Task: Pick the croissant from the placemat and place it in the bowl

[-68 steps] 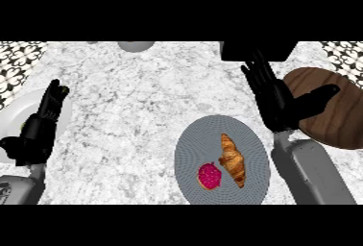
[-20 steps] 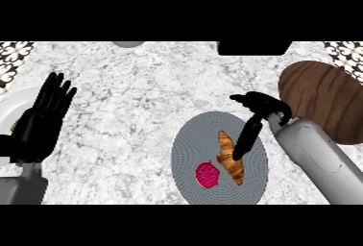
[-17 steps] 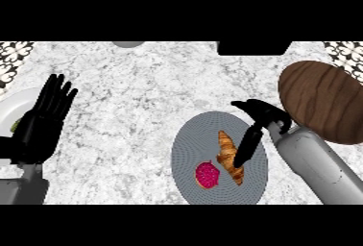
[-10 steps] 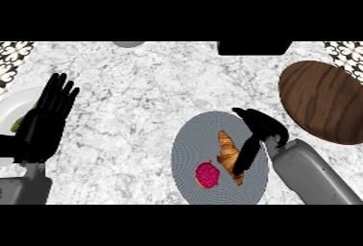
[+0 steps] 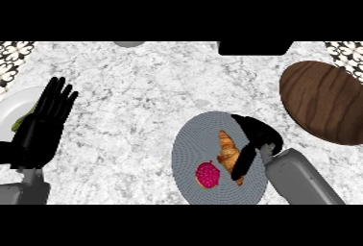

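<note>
Marble counter (image 5: 142, 86), white w/ grey veins. Landmark = round grey placemat (image 5: 191, 144). Far left of the mat, at the view's edge, sits a white plate (image 5: 10, 103). Beside it the left hand (image 5: 39, 132) rests, fingers straight & up, holding nothing. On the mat's lower left lies a pink-topped pastry (image 5: 207, 175). Just right of that, mid-mat, the croissant (image 5: 227, 151) lies lengthwise, flat on the mat, not lifted. Right hand (image 5: 259, 137) is over the mat's right part. Its thumb stretches along the croissant's right flank, overlapping it but not wrapped round. Fingers are behind, over the mat's back right edge. Right of the mat & farther back: dark wooden bowl (image 5: 319, 105). Judgement: croissant is prob. light, flaky, easily crushed, w/ weak tapered tips. Best to take it across the thick middle, both flanks, & lift it level.
</note>
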